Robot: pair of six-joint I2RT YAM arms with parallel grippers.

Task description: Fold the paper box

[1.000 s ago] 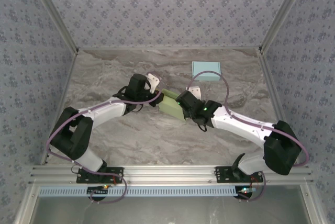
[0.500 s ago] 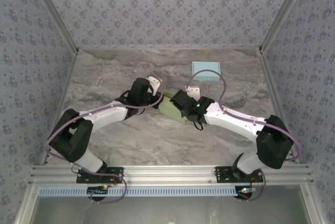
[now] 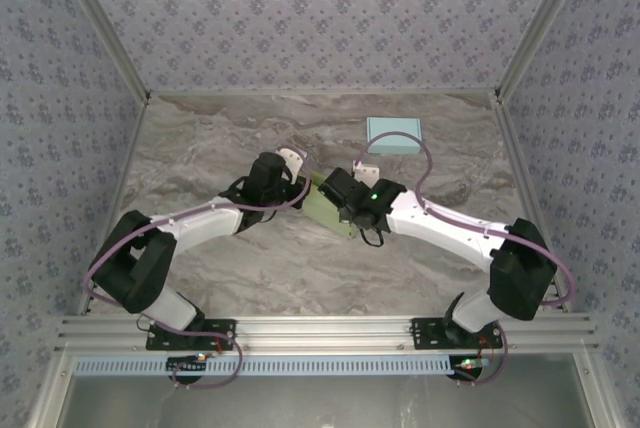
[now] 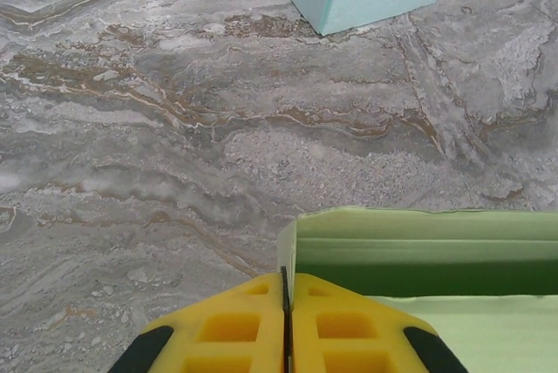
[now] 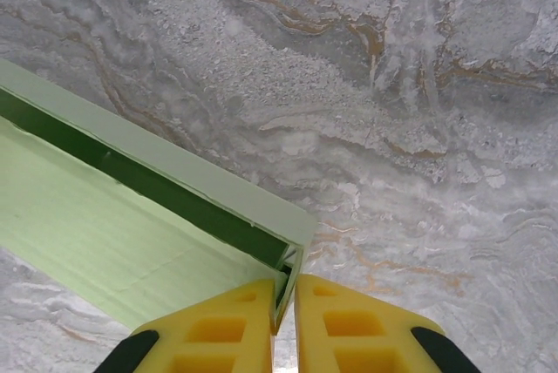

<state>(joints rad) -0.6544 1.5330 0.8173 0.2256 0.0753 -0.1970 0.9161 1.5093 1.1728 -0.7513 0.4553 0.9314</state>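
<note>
Green paper box (image 3: 322,211) mid-table, left gripper (image 4: 286,321) clenched on its left wall, right gripper (image 5: 283,321) straddling a corner (jaws barely parted, cannot tell if gripping), blue box (image 3: 394,136) far right.

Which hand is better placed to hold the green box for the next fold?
Left, probably: the left hand grips the green box tight by its wall; the right hand shows a gap beside the corner it straddles.

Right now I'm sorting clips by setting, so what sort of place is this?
Probably a robot test cell, not a home: patterned walls box in a marble-look tabletop, two arms are bolted to an aluminium rail, and the left hand pinches a green paper box.
</note>
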